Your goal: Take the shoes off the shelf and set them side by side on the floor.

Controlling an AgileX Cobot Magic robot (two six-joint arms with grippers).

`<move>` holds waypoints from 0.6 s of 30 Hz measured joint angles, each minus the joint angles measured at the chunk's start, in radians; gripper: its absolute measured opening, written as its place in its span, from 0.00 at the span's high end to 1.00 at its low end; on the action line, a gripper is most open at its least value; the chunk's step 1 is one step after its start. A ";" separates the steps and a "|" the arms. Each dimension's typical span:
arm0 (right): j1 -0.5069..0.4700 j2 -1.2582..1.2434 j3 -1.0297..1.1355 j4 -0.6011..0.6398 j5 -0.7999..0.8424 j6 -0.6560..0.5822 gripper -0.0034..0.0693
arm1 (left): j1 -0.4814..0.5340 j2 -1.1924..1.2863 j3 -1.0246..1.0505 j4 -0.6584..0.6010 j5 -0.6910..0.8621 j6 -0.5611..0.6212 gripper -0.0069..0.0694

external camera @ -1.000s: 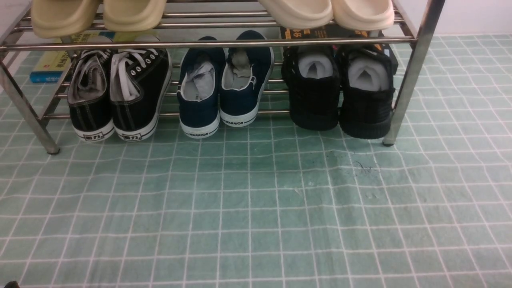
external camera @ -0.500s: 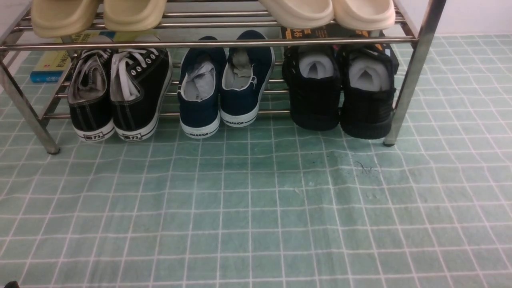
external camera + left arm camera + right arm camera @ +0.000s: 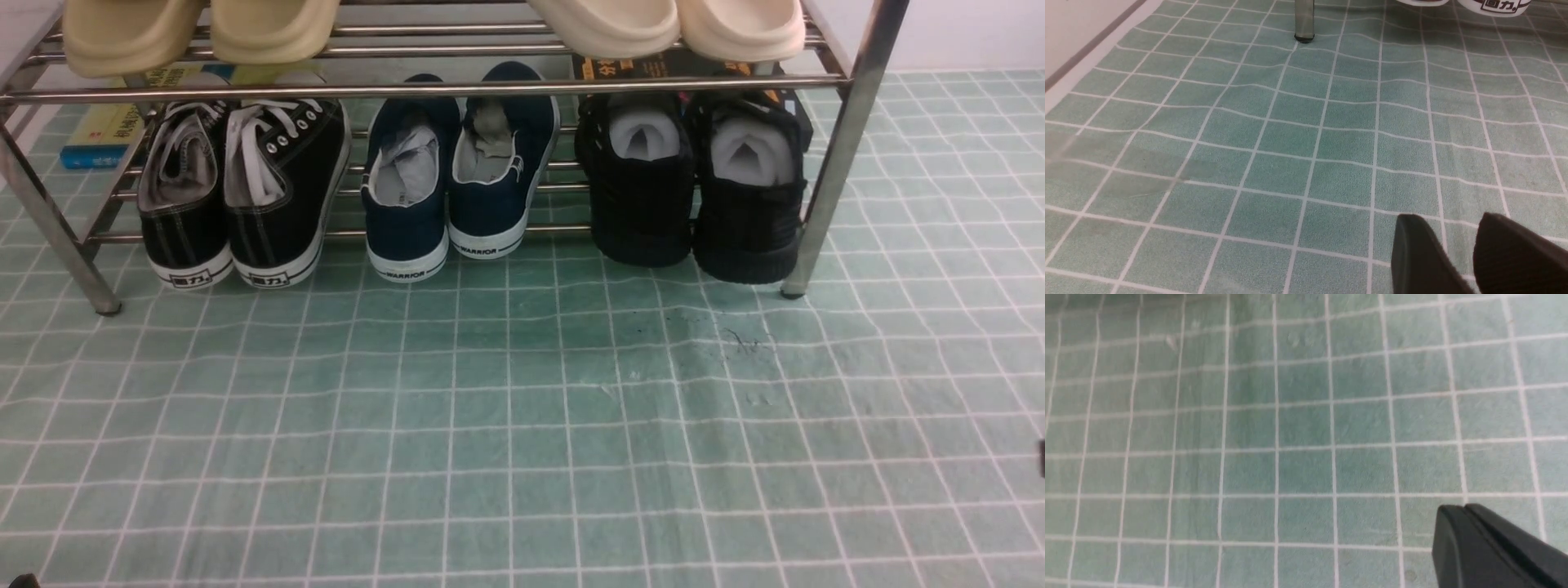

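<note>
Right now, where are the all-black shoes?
In the front view, the all-black shoes rest on the shelf, lower tier, far right, beside the navy shoes.

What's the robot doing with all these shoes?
Nothing is picked up yet. The all-black sneakers sit on the bottom tier of the metal shoe rack, at the robot's right end. Both arms hover over the green gridded floor: the left gripper is open, the right gripper is shut and empty.
</note>
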 joint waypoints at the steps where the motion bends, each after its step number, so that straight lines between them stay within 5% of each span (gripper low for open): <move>1: 0.001 0.062 -0.027 0.041 0.017 -0.045 0.96 | 0.000 0.000 0.000 0.000 0.000 0.000 0.60; 7: 0.130 0.379 -0.284 0.298 0.107 -0.328 0.75 | 0.000 0.000 0.000 0.000 0.000 0.000 0.60; 18: 0.367 0.665 -0.694 0.155 0.015 -0.282 0.30 | 0.000 0.000 0.000 0.000 0.000 0.000 0.60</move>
